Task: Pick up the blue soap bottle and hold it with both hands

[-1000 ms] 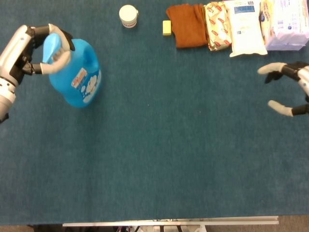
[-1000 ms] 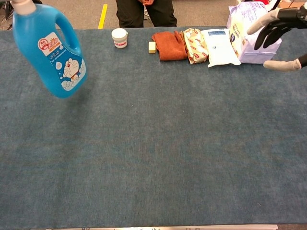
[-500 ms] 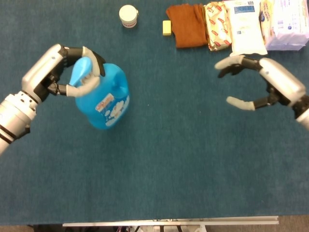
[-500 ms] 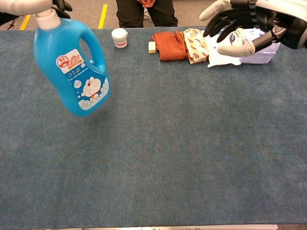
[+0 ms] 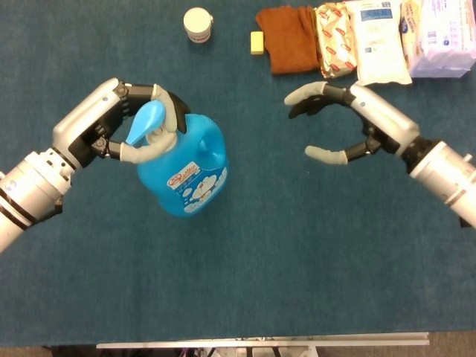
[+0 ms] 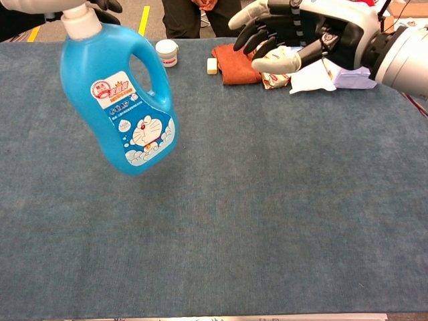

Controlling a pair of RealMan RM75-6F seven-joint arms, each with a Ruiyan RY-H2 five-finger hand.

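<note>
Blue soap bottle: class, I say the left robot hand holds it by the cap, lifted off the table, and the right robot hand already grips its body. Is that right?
Not quite. The right robot hand is open and apart from the blue soap bottle, as the head view shows. The left robot hand does hold it by the cap, lifted.

A robot test lab or demo room, judging by the blue carpet-covered table (image 6: 281, 221) with household goods lined along its far edge, yellow floor tape (image 6: 142, 20) beyond it, and a person (image 6: 200, 17) sitting close behind.
</note>
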